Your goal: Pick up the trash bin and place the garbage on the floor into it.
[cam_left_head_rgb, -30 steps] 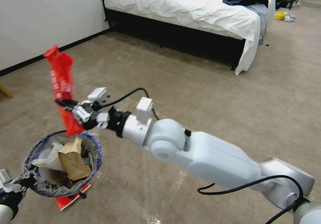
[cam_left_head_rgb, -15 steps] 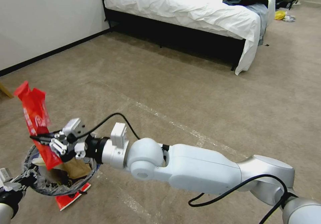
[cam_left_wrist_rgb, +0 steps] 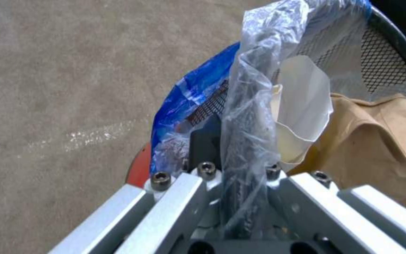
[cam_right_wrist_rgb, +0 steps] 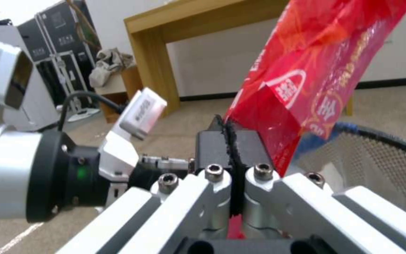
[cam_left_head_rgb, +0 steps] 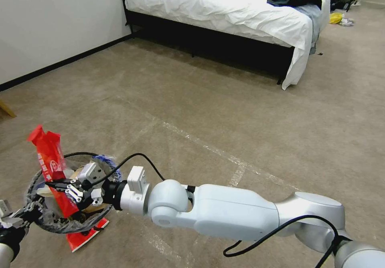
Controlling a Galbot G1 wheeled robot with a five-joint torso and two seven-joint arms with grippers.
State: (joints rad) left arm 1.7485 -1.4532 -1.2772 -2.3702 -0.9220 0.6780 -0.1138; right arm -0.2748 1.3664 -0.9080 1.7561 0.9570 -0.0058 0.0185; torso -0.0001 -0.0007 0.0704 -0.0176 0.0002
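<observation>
The trash bin (cam_left_head_rgb: 38, 178), a round black mesh basket with a crinkled clear liner (cam_left_wrist_rgb: 254, 84), hangs low at my left. My left gripper (cam_left_head_rgb: 25, 215) is shut on its near rim, with liner and mesh pinched between the fingers (cam_left_wrist_rgb: 203, 148). Brown paper (cam_left_wrist_rgb: 377, 141) and white paper (cam_left_wrist_rgb: 301, 106) lie inside. My right gripper (cam_left_head_rgb: 60, 188) is over the bin's mouth, shut on a long red wrapper (cam_left_head_rgb: 49, 160). The wrapper stands upright, its lower end down inside the bin. In the right wrist view the wrapper (cam_right_wrist_rgb: 315, 70) rises from the closed fingers (cam_right_wrist_rgb: 212, 148) beside the mesh rim (cam_right_wrist_rgb: 381, 141).
A flat red piece (cam_left_head_rgb: 86, 232) shows on the floor under the bin. Tape lines (cam_left_head_rgb: 208, 148) cross the beige carpet. A bed (cam_left_head_rgb: 224, 11) with clothes stands at the back, and yellow and white litter (cam_left_head_rgb: 339, 19) lies beside it. A wooden table (cam_right_wrist_rgb: 189, 31) stands nearby.
My right arm has swung left and down with the red wrapper, bringing its lower end from above the bin into the bin's mouth. The left gripper and bin have stayed in place.
</observation>
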